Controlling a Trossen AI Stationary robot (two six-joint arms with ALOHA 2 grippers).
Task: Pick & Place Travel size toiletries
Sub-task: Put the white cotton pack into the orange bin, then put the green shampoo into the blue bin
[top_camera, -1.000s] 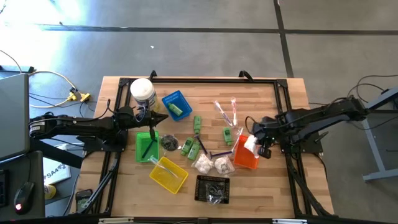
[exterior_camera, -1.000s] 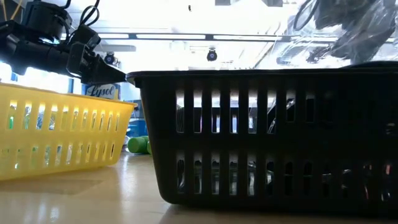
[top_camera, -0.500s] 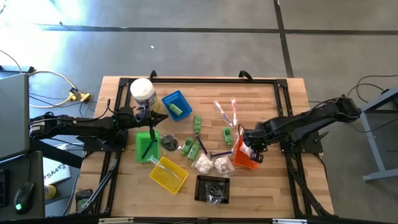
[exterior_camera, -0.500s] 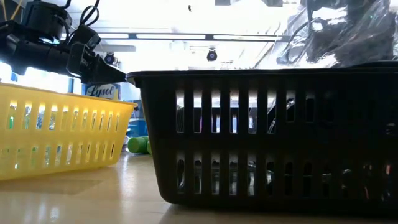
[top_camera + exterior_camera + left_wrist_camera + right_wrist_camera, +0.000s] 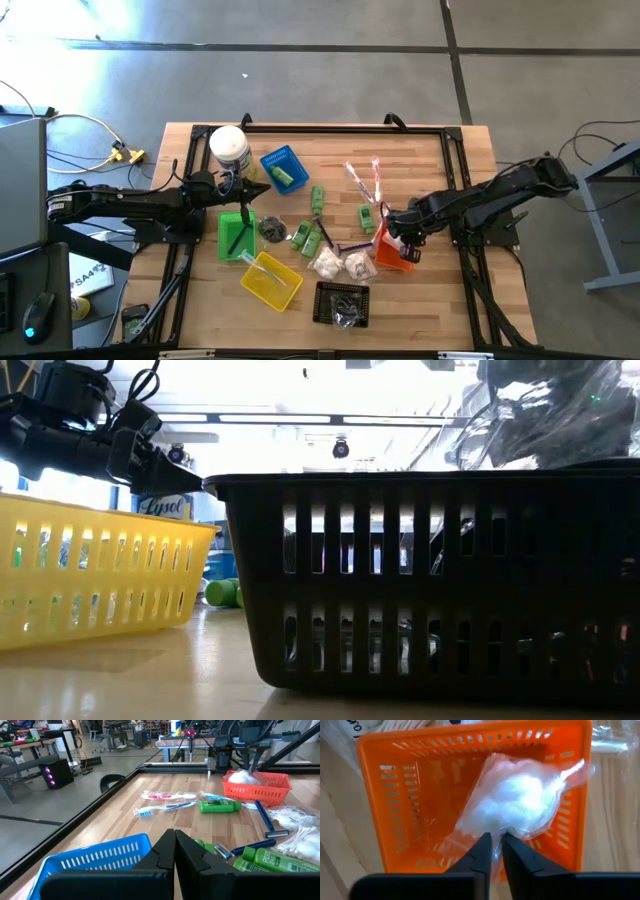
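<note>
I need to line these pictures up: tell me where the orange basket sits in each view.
High view: orange basket right of table centre, under the right gripper.
Low view: not in it; the black basket fills the picture.
Left wrist view: far across the table.
Right wrist view: fills the picture.
Shared landmark: the white puffy packet in it.

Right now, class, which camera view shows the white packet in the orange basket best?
The right wrist view: the white packet is close up in the orange basket. The left wrist view shows it small and far; the high view partly hides it; the low view misses it.
</note>
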